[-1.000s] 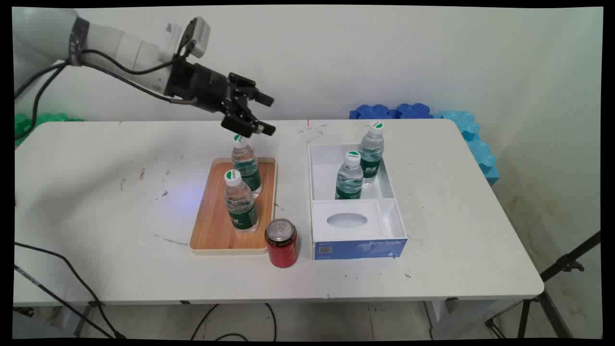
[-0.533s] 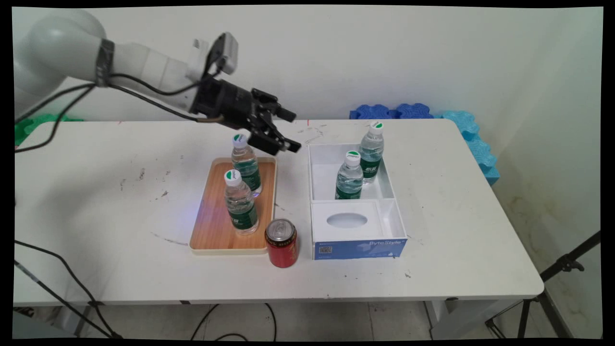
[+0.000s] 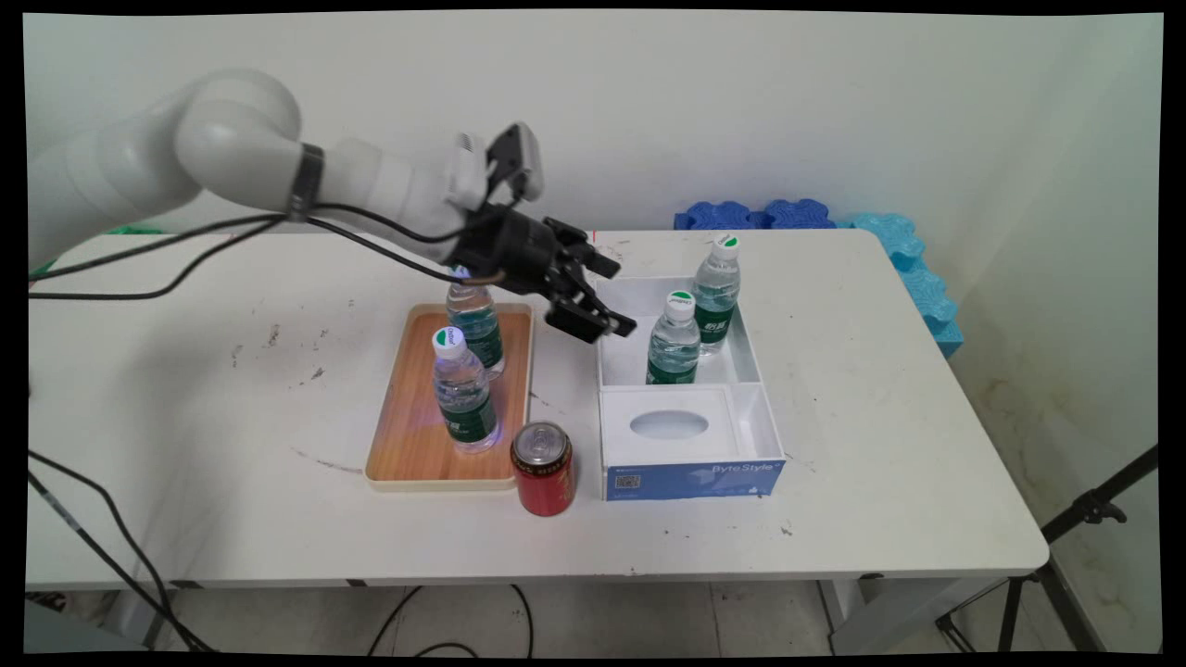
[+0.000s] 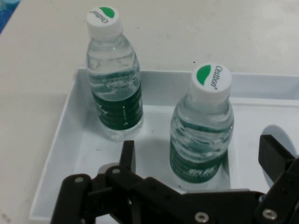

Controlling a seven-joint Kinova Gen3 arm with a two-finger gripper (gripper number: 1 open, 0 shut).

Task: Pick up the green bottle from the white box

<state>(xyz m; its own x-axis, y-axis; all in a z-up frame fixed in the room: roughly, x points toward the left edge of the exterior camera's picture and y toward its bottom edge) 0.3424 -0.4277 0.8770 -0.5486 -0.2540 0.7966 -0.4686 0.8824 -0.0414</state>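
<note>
Bottles upright in white box; gripper spread beside.

- Two upright bottles, the near bottle and the far bottle, crowd the white box's far compartment.
- Gap between them looks narrow.
- Box's right table lies bare.

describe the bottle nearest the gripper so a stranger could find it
Find the white open box right of the wooden tray. Two clear water bottles stand in its far compartment. It is the nearer bottle, just beyond the open black gripper.
</note>
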